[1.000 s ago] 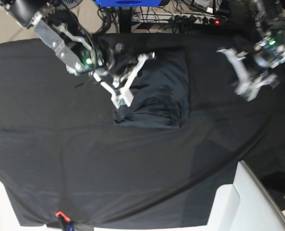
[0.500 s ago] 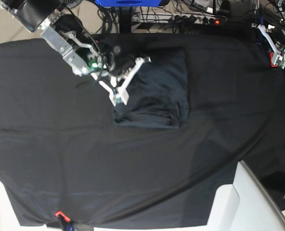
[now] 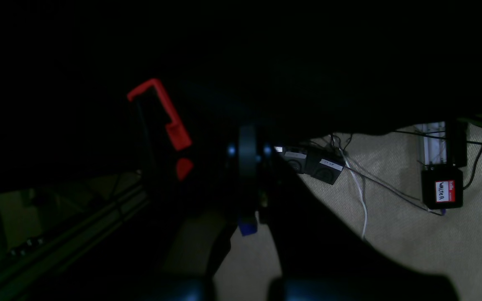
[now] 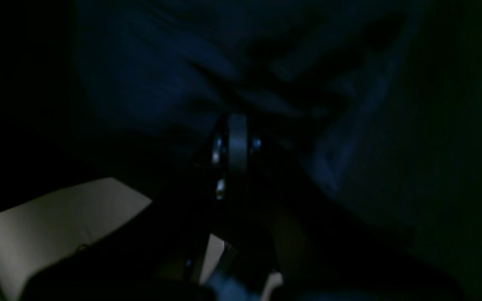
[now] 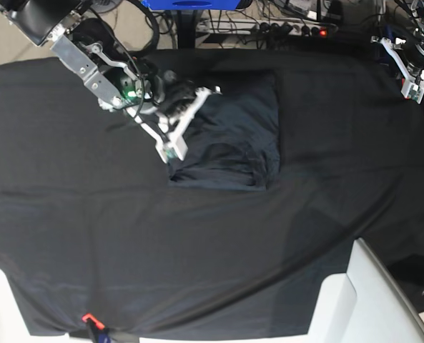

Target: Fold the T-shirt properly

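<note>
In the base view, the T-shirt (image 5: 229, 132) lies folded into a rough rectangle on the black cloth (image 5: 197, 250) covering the desk, slightly toward twelve o'clock of the desk's middle. The right end effector (image 5: 174, 146) sits at the shirt's nine o'clock edge, its white fingers drawn together, pointing toward five o'clock; whether cloth is caught between them cannot be told. The left end effector (image 5: 414, 84) hangs at the desk's far two o'clock corner, well apart from the shirt, pressed together with nothing in it. A white chair (image 5: 362, 300) shows at five o'clock.

In the left wrist view, the frame is very dark. The left end effector (image 3: 247, 167) appears as a closed, narrow silhouette at centre. A red clamp (image 3: 163, 117) stands at its ten o'clock, and cables (image 3: 362, 184) run over beige floor toward three o'clock.

In the right wrist view, the right end effector (image 4: 237, 144) is pressed together at centre, with the shirt's (image 4: 174, 79) wrinkled folds filling the frame from ten to two o'clock.
</note>
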{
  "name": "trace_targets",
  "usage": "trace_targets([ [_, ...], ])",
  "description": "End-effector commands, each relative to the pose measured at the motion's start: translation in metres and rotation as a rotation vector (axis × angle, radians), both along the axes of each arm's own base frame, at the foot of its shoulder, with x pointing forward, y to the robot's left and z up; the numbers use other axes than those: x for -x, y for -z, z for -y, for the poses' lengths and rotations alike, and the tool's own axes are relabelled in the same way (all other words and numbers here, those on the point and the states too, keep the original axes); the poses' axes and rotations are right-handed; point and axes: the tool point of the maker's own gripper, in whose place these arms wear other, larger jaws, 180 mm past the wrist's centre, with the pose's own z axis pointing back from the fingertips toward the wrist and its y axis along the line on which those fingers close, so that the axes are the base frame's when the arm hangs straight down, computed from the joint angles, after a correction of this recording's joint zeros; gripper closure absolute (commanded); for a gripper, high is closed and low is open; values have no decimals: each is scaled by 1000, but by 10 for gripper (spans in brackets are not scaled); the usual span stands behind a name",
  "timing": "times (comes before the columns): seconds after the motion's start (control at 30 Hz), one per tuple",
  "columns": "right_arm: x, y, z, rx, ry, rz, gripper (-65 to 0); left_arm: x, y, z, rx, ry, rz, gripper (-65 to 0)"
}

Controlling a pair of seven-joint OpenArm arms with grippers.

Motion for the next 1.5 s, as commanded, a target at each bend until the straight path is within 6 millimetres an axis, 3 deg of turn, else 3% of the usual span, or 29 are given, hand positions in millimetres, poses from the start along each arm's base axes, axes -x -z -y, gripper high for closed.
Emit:
trace_targets([
  [0.0, -18, -14, -4, -20, 3, 55, 0, -5, -9, -5, -18, 6, 24, 0],
  [0.13, -46, -15, 3, 11, 16, 86, 0, -5, -8, -5, -16, 5, 24, 0],
  [0.4, -83, 13, 23, 119, 63, 61, 0, -5, -8, -5, -16, 5, 24, 0],
  [0.6, -113, 5, 31, 144, 82, 118, 0, -5, -7, -4, -12, 3, 24, 0],
  [0.7, -116, 4, 35, 147, 90, 120, 0, -3, -5, 0, -2, -3, 25, 0],
  [0.87, -106, 1, 28, 127, 72, 107, 0, -3, -4, 1, 0, -4, 25, 0],
  [1.0, -104, -27, 27, 77, 66, 203, 0, -3, -4, 2, 2, -5, 26, 0],
  [1.07, -106, -43, 46, 83, 138, 277, 0, -3, -4, 2, 4, -5, 29, 0],
  [1.17, -95, -52, 80, 133, 219, 287, 0, 0, -1, 10, 21, -13, 31, 0],
  [1.23, -73, -47, 98, 175, 239, 230, 0, 3, 3, 14, 32, -19, 27, 0],
  [1.37, -15, -33, 120, 225, 206, 112, 0, 21, 12, 28, 70, -30, 16, 0],
  [1.47, 38, -21, 146, 246, 256, -14, 0, 46, 24, 57, 151, 2, 28, 0],
])
